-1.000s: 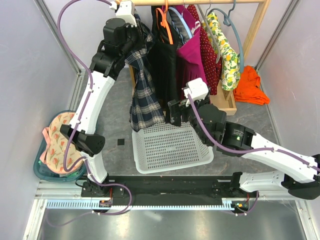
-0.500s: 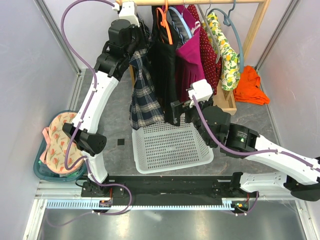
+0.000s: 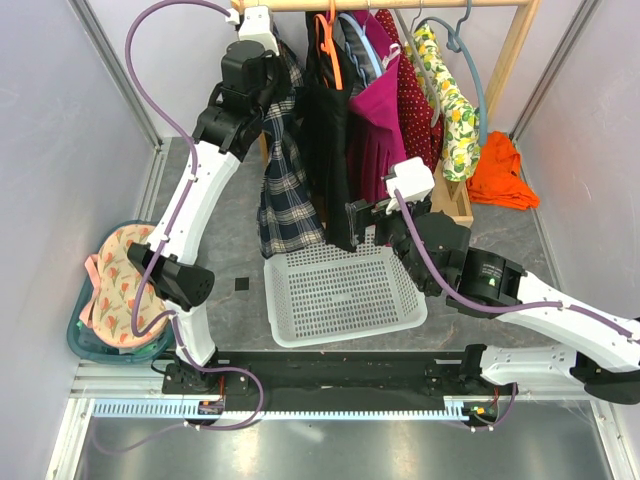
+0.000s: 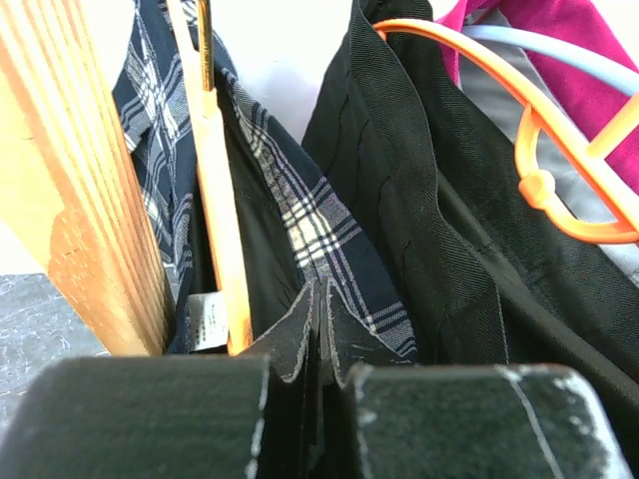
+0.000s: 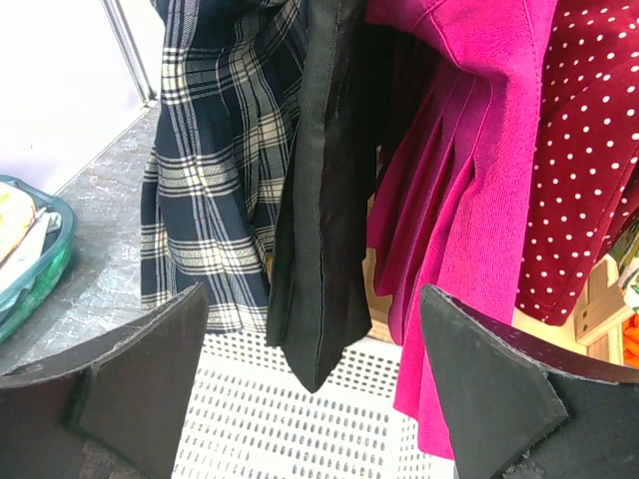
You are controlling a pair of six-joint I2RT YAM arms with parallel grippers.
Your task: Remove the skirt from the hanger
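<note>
- Wooden clothes rack point(image 3: 517, 55) fills the back of your workspace, and the garments hang packed tightly along its rail, so anything you pull is likely to drag a neighbour with it.
- Navy plaid skirt point(image 3: 285, 190) is the task's thing. It hangs at the left end of the rail, just beside the rack's upright, and its hem reaches down to the far rim of the white basket point(image 3: 340, 295).
- Black garment point(image 5: 319, 200) hangs touching the plaid on its right. From the right wrist view it sits dead centre, so closing there would probably take the wrong cloth.
- Your right gripper point(image 5: 315, 309) stands wide open in front of the hems and holds nothing.
- Your left gripper point(image 4: 318, 319) is closed up at the waistband with its pads pressed flat together. I can't see any plaid between them (it may have closed on air), so a pull from here could slip off.
- Wooden hanger point(image 4: 215, 200) carries the skirt and sits close against the upright. A downward tug with the waistband not yet released could tip the hanger or jam it against the post, or unhook it whole.
</note>
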